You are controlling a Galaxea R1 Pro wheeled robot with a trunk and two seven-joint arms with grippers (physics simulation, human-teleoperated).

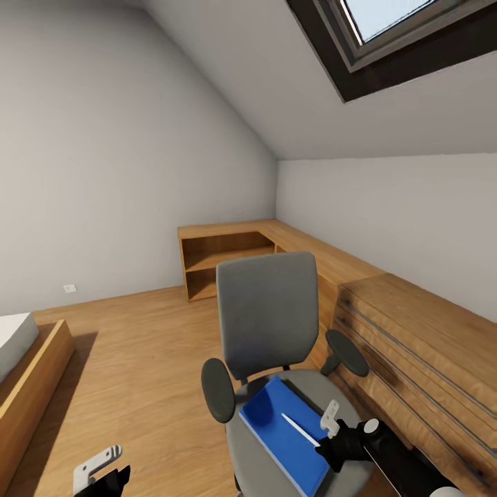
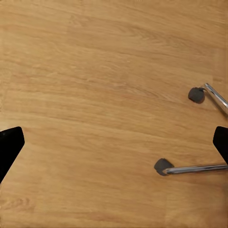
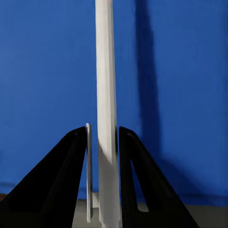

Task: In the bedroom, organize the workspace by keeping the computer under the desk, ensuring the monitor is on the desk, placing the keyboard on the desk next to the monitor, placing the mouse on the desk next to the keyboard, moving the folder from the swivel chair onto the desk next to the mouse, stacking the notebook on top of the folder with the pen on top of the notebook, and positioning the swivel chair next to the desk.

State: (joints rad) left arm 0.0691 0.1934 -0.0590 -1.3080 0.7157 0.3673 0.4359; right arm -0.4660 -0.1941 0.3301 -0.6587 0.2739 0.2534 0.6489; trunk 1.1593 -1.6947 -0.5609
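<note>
1. Blue is the folder (image 1: pixel 284 428), which is seen lying flat on the grey seat of the chair (image 1: pixel 266 319) in the head view, with a dark edge showing just beyond its far side; what that is cannot be told.
2. White is the pen (image 1: pixel 299 429), which is held over the folder, pinched at its near end by the right gripper (image 1: pixel 323 442).
3. In the right wrist view the pen (image 3: pixel 106 109) is seen clamped between the two black fingers (image 3: pixel 61 180), which are pressed against its sides; the folder (image 3: pixel 47 85) forms the background, with the pen's shadow cast on it.
4. Whether the pen's far tip touches the folder cannot be told.
5. The left gripper (image 1: pixel 103 476) is seen low at the left of the head view, above the wood floor (image 1: pixel 145 359) and well apart from the chair.
6. In the left wrist view its fingertips (image 2: pixel 9 145) are spread wide with nothing between them; below lies the floor (image 2: pixel 95 95), with two castors (image 2: pixel 163 166) on chrome legs of the chair base.
7. A light-wood cabinet (image 1: pixel 414 345) is seen just beside the chair on the right, continuing along the wall to open shelves (image 1: pixel 221 262) in the corner.
8. A skylight (image 1: pixel 407 34) is set in the sloped grey wall, and a bed corner (image 1: pixel 21 359) is seen at the left.
</note>
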